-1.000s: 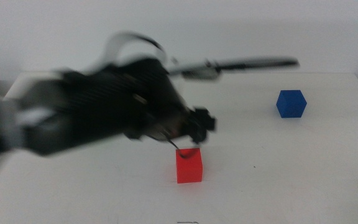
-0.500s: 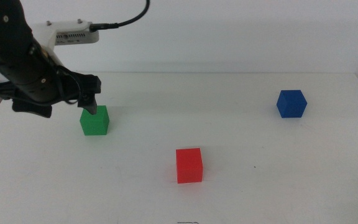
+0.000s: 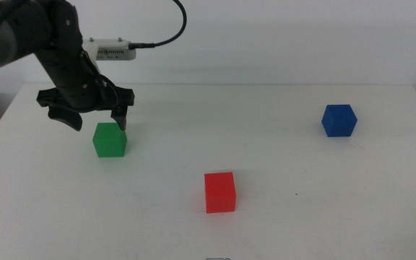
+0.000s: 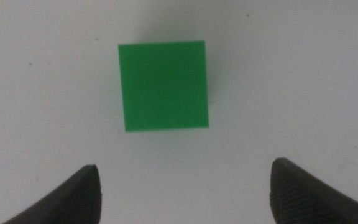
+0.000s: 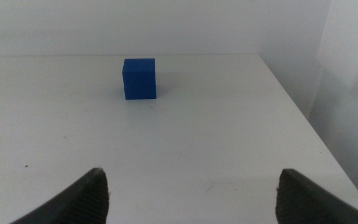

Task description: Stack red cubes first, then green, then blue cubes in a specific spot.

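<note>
The green cube sits on the white table at the left; it fills the middle of the left wrist view. My left gripper hovers open just above and behind it, jaws spread wider than the cube, touching nothing. The red cube stands alone at the table's front centre. The blue cube stands at the right, also in the right wrist view. My right gripper is open and empty, out of the middle view, well short of the blue cube.
The white table's right edge runs close past the blue cube. A white box with a black cable rides on the left arm. A wall rises behind the table.
The left arm swung from over the red cube to the left, then shifted slightly back above the green cube. The cubes have not moved.
</note>
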